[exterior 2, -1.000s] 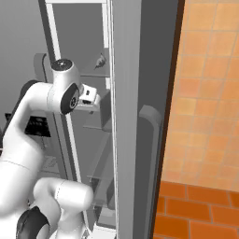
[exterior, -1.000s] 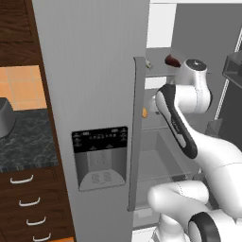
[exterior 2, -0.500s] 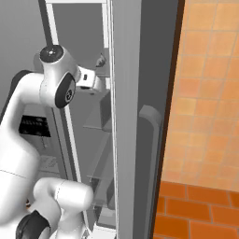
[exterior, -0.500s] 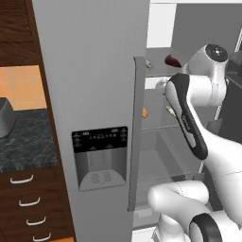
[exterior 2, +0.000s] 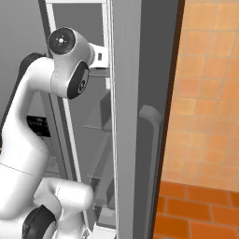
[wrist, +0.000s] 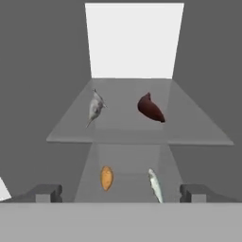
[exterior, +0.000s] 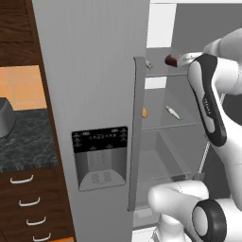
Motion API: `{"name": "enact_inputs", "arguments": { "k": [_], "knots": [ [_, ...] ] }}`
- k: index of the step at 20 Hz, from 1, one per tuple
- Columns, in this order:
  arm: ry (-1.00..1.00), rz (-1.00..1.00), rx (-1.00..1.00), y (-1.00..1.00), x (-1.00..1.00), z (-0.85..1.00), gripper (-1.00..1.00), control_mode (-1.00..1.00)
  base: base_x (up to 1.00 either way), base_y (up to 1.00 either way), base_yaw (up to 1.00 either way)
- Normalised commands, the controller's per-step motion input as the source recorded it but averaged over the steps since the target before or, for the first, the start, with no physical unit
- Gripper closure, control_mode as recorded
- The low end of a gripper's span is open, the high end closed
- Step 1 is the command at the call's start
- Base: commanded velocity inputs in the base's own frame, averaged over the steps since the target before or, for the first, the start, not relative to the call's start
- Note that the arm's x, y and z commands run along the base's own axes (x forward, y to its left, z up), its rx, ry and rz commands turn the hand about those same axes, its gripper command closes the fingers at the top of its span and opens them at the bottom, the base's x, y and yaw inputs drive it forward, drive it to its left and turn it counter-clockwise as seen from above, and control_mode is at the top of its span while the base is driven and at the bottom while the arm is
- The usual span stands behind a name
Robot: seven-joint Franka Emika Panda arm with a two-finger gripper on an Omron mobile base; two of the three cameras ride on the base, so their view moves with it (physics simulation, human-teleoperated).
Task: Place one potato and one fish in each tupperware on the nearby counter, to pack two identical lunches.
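Observation:
Inside the open fridge, a small orange potato (wrist: 107, 177) and a slim pale fish (wrist: 155, 185) lie side by side on the lower glass shelf. The left base view has the same potato (exterior: 144, 112) and fish (exterior: 173, 112). A second pale fish (wrist: 96, 106) rests on the upper shelf. My gripper (wrist: 120, 193) is open and holds nothing; it hangs in front of the shelves, well short of the food, with its fingertips (wrist: 47, 193) wide apart. The dark marbled counter (exterior: 23, 142) is to the fridge's left. The tupperware is out of view.
A dark red-brown lump (wrist: 151, 108) lies on the upper shelf beside the second fish. The closed grey fridge door (exterior: 94, 118) with its dispenser and vertical handle (exterior: 136, 137) stands left of the opening. A grey vessel (exterior: 4, 118) sits on the counter.
The arm has lifted and swung back to the right, raising the hand to upper-shelf height. The jaws stay open. The food has not moved.

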Motion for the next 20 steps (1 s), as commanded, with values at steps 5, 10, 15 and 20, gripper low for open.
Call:
{"name": "enact_inputs", "arguments": {
  "k": [5,10,15,20],
  "knots": [
    [-0.03,0.0,-0.04,-0.07,0.51,0.18,-1.0,-1.0,0.0,0.0,0.0],
    [0.26,0.01,-0.06,-0.03,0.37,-0.44,-1.0,-1.0,0.0,0.0,0.0],
    [0.35,0.0,-0.15,0.0,0.46,-0.16,-1.0,-1.0,0.0,0.0,0.0],
    [0.05,0.0,-0.03,-0.03,0.16,0.0,-1.0,-1.0,0.0,0.0,0.0]
  ]
}}
